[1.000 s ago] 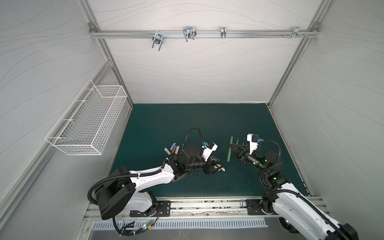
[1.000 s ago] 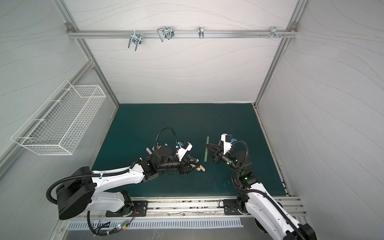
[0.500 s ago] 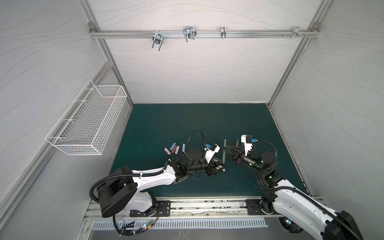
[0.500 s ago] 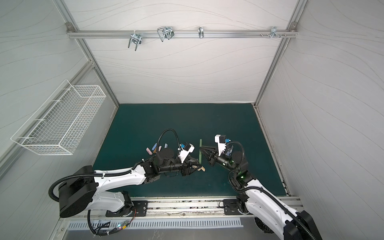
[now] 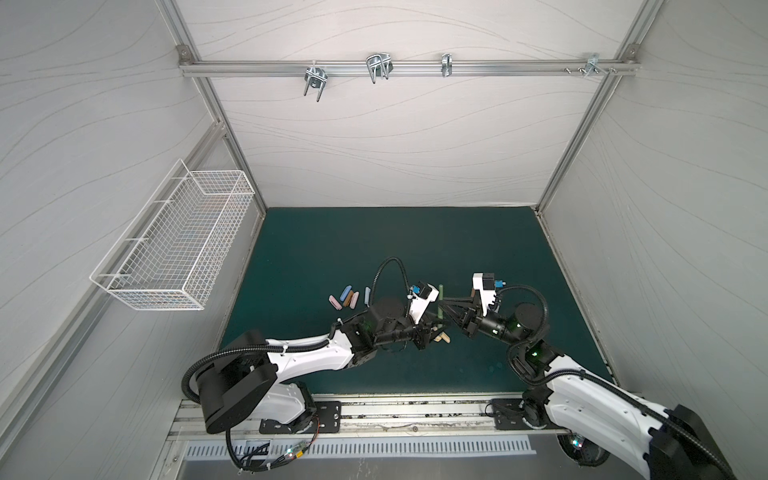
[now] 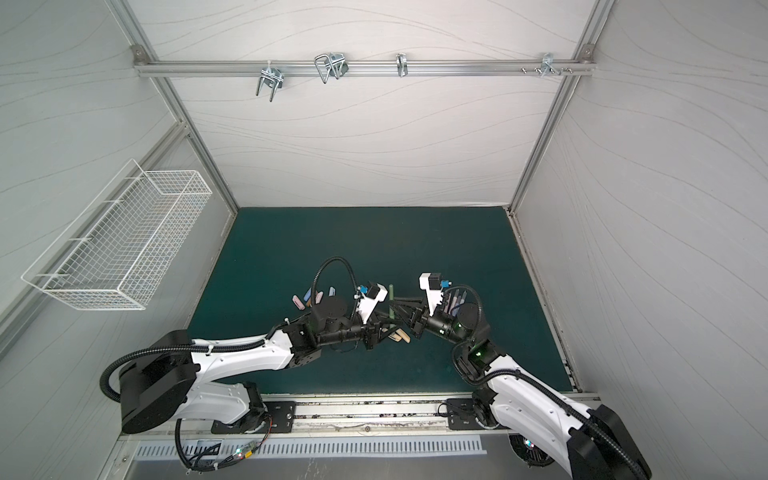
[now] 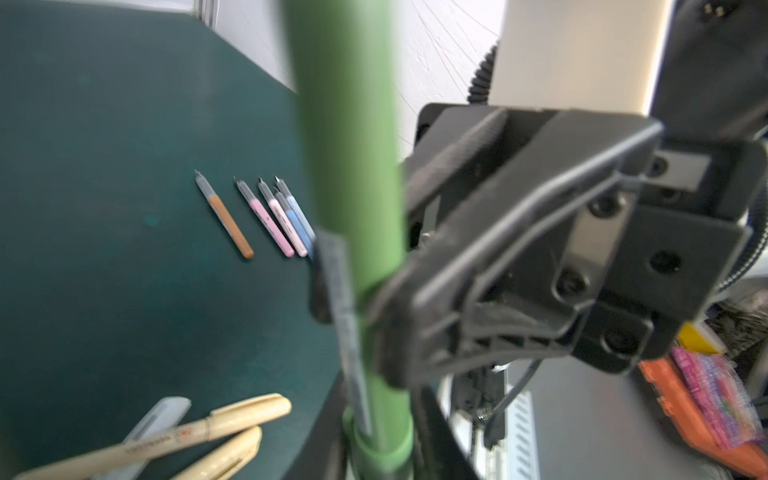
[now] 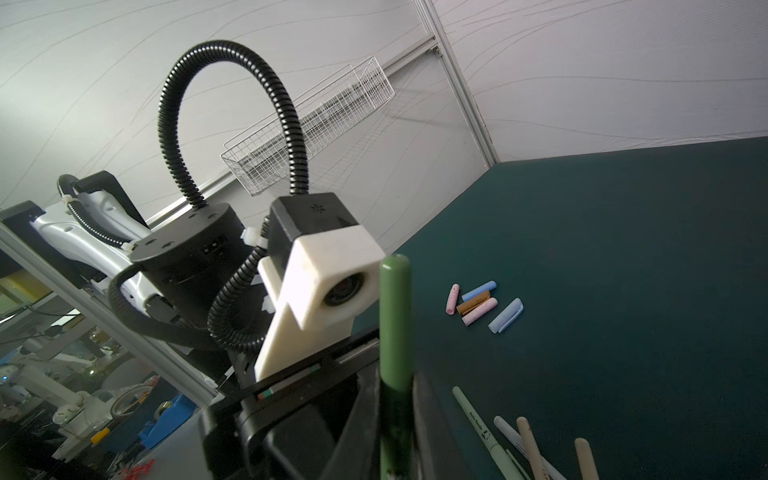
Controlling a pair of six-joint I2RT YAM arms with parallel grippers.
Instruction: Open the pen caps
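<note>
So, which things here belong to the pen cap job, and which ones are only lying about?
Job: green pen, held by left claw and right claw; loose caps; opened pens; capped tan pens.
Lying about: wire basket, rail hooks.

Green pen smooth plastic; tabletop matt, finely grained.

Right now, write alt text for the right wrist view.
A green pen, clamped in the right gripper, rises in the foreground beside the left arm's white camera housing. Five loose pen caps lie clustered on the dark green mat.
</note>
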